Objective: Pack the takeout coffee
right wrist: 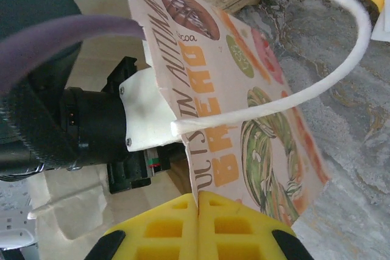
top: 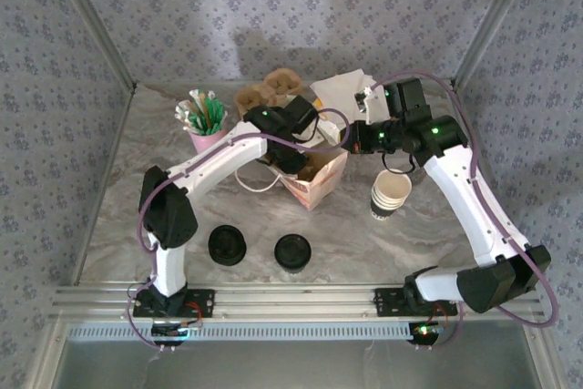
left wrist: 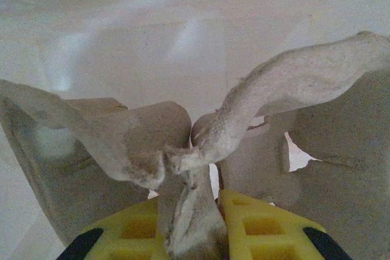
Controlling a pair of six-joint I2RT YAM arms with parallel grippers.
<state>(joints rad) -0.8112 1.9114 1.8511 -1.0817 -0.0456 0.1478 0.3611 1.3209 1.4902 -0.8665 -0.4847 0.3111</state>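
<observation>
As far as I can see, the packing is only partly done. My right gripper (right wrist: 198,202) is pinched tight on the top edge of the paper bag (right wrist: 244,89), just below its white string handle (right wrist: 362,31), so the bag is held with its mouth open. My left gripper (left wrist: 192,217) is squeezed on the middle fin of the brown cup tray (left wrist: 256,108). From above, it sits right at the mouth of the bag. I cannot tell if the tray is all the way down inside. I see no cup in the tray pockets.

The takeout coffee is not in the bag. I think it is one of two round black things near my end of the table, the left black top (top: 228,245) or the right black top (top: 293,250). From above I cannot tell which is the capped cup and which is just lids. Both are well apart from the bag. A stack of open cups (top: 390,196) stands near the bag.

What is left, I think: seat the tray, let go, fetch the capped cup and set it in a pocket.
</observation>
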